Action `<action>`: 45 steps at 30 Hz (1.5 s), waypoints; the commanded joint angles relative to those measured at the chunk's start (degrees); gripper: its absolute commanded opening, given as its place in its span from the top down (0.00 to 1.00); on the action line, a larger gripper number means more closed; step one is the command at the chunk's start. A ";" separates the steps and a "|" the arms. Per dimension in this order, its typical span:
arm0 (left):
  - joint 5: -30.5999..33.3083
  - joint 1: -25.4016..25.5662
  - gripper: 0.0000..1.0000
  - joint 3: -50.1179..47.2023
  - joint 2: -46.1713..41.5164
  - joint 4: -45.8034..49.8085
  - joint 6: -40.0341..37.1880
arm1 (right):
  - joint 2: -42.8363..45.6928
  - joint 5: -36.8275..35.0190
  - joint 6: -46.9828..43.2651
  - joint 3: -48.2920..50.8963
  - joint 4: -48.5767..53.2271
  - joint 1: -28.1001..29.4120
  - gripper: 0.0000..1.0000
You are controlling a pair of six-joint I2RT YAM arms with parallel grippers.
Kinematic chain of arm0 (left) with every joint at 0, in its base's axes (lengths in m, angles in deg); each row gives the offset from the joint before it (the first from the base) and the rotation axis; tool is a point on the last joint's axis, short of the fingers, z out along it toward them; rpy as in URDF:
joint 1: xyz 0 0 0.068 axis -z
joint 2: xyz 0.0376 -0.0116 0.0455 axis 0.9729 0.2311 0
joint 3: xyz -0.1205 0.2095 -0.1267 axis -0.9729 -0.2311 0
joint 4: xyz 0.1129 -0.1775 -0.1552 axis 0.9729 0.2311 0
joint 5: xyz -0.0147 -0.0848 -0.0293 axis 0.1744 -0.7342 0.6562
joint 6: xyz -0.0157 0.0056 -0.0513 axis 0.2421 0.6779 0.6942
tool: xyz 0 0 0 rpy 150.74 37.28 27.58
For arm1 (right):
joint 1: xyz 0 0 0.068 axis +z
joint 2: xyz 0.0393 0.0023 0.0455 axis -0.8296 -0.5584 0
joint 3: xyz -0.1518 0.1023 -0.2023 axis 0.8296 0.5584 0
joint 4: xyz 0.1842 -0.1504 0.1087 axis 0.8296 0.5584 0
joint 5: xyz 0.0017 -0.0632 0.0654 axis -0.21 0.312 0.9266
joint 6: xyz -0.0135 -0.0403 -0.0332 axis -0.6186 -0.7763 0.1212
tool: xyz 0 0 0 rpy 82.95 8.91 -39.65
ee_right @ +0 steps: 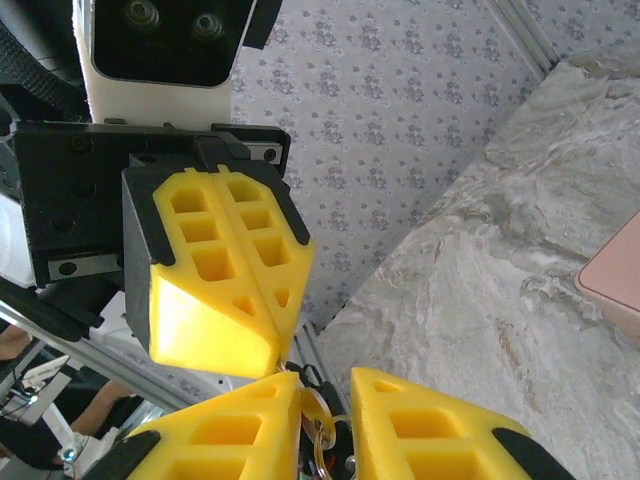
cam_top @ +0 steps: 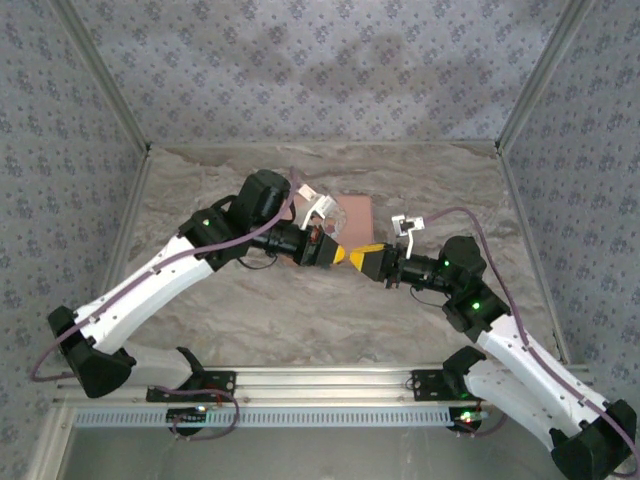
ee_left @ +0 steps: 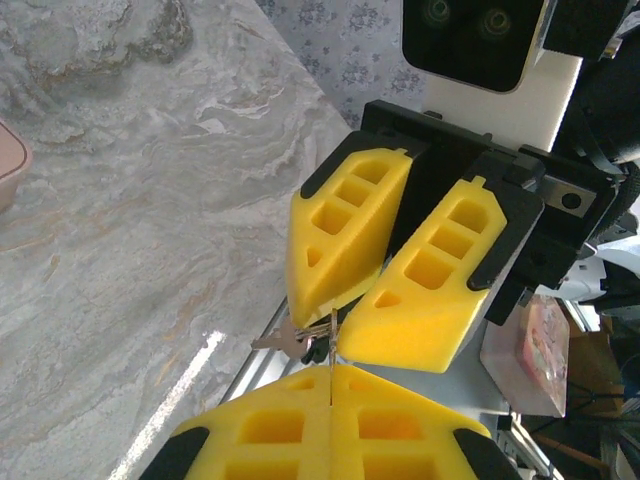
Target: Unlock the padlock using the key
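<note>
Both grippers meet tip to tip in mid-air above the table's middle. My left gripper (cam_top: pixel 337 253) (ee_left: pixel 331 368) is shut on a thin metal piece of the key bunch, seen edge-on between its yellow fingers. A silver key (ee_left: pixel 275 343) sticks out to the left of that grip. My right gripper (cam_top: pixel 362 258) (ee_right: pixel 325 385) faces it with its fingers a small gap apart. The key ring (ee_right: pixel 322 415) hangs in that gap against one finger. Something dark sits among the keys, and I cannot make out the padlock.
A flat pink tray (cam_top: pixel 357 212) lies on the marble table (cam_top: pixel 300 320) just behind the grippers. Patterned walls close in the back and both sides. The metal rail (cam_top: pixel 300 380) with the arm bases runs along the near edge.
</note>
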 commanded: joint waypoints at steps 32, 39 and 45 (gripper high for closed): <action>-0.72 -0.34 1.00 -1.74 -2.01 -4.22 1.98 | 2.50 -0.80 -2.15 -1.79 0.49 1.16 1.00; -0.56 -0.44 1.00 -2.32 -2.75 -5.64 2.77 | 1.94 -0.81 -1.38 -2.08 0.49 0.93 0.80; -0.81 -0.85 1.00 -2.73 -3.33 -7.02 3.60 | 2.25 0.21 -0.57 -1.67 -1.37 1.00 0.72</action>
